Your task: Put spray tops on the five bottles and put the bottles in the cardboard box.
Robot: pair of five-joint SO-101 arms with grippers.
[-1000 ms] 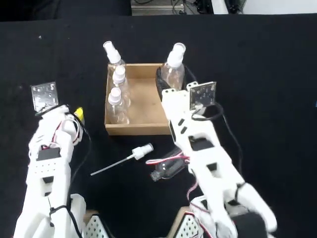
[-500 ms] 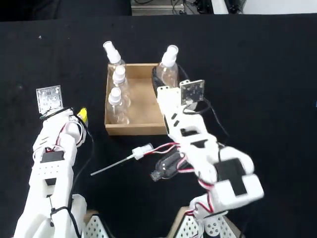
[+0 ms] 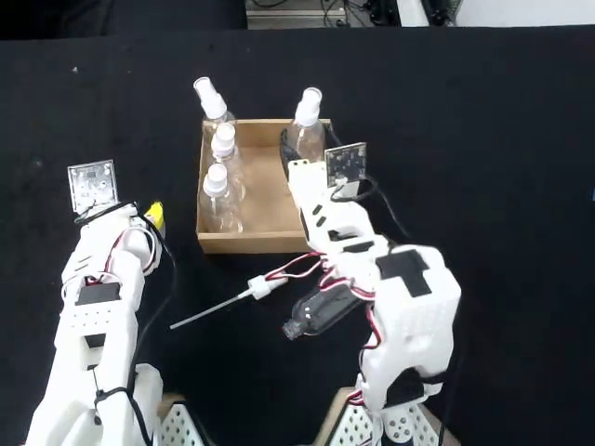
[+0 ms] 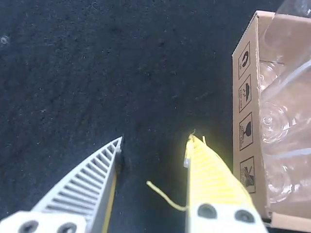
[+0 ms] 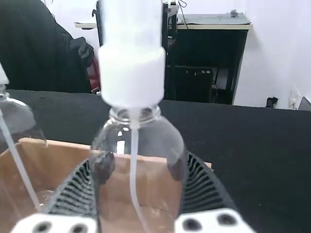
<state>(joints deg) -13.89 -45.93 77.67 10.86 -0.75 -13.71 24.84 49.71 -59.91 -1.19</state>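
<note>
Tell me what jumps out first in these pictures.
The right arm's jaws clamp a capped bottle upright at the far right corner of the cardboard box. Three more capped bottles stand along its left side. In front of the box, an uncapped bottle lies on the black table beside a loose spray top.
</note>
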